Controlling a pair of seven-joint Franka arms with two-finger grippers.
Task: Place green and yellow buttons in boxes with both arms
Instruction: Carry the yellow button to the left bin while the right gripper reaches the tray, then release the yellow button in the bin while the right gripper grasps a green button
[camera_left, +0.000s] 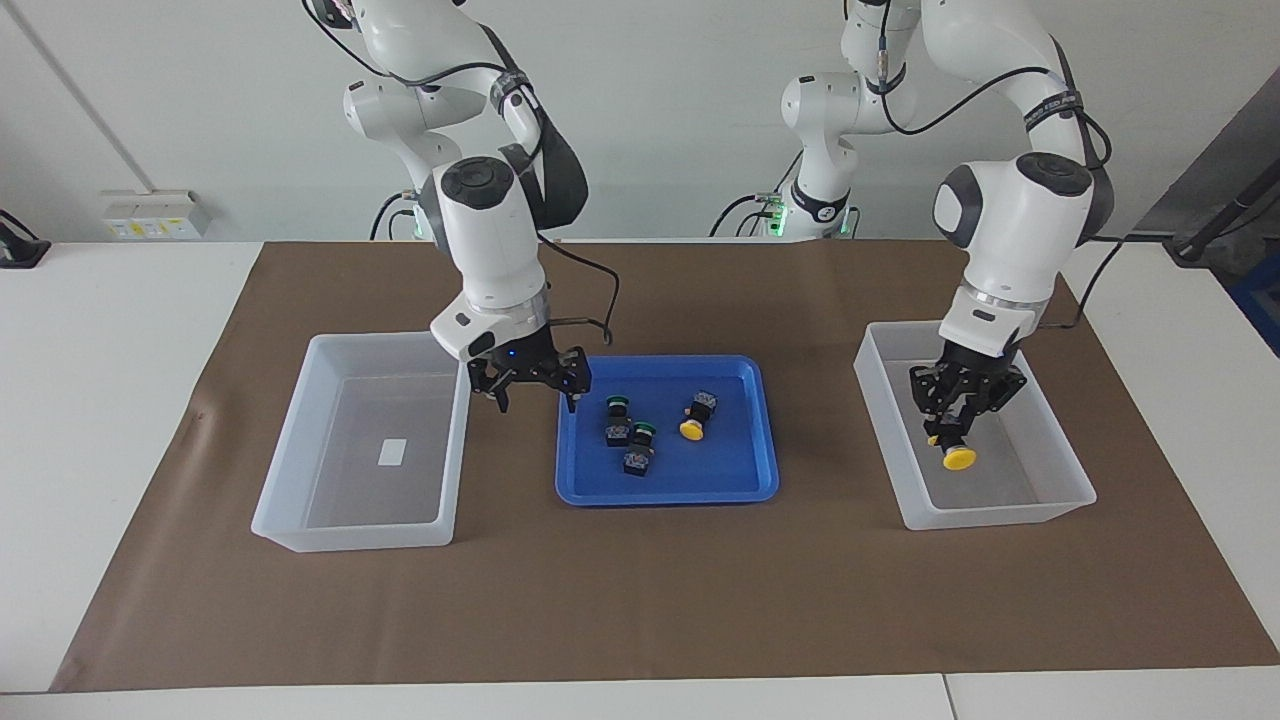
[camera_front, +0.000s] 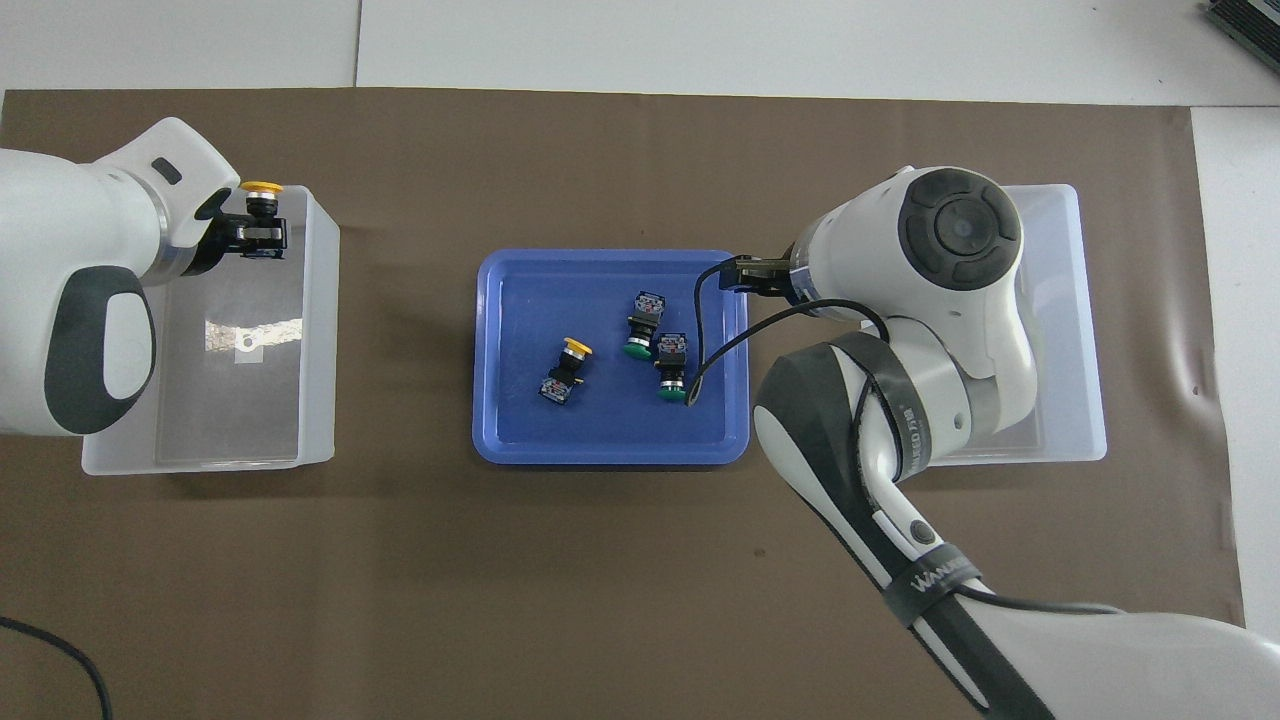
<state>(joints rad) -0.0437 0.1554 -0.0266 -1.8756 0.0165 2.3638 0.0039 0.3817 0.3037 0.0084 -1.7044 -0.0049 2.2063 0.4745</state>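
Note:
My left gripper (camera_left: 950, 432) is shut on a yellow button (camera_left: 958, 456), cap down, above the box (camera_left: 1000, 515) at the left arm's end; the button also shows in the overhead view (camera_front: 262, 190). My right gripper (camera_left: 533, 392) is open and empty, above the blue tray's edge beside the other box (camera_left: 290, 480). Two green buttons (camera_left: 617, 412) (camera_left: 640, 448) and one yellow button (camera_left: 696, 416) lie on their sides in the tray. In the overhead view the right gripper (camera_front: 745, 272) sticks out to the left of its wrist.
The shallow blue tray (camera_left: 665, 490) sits mid-table between the two boxes on a brown mat (camera_left: 640, 600). The box at the right arm's end holds only a small white label (camera_left: 392, 452). A black cable (camera_front: 700, 350) hangs from the right wrist over the tray.

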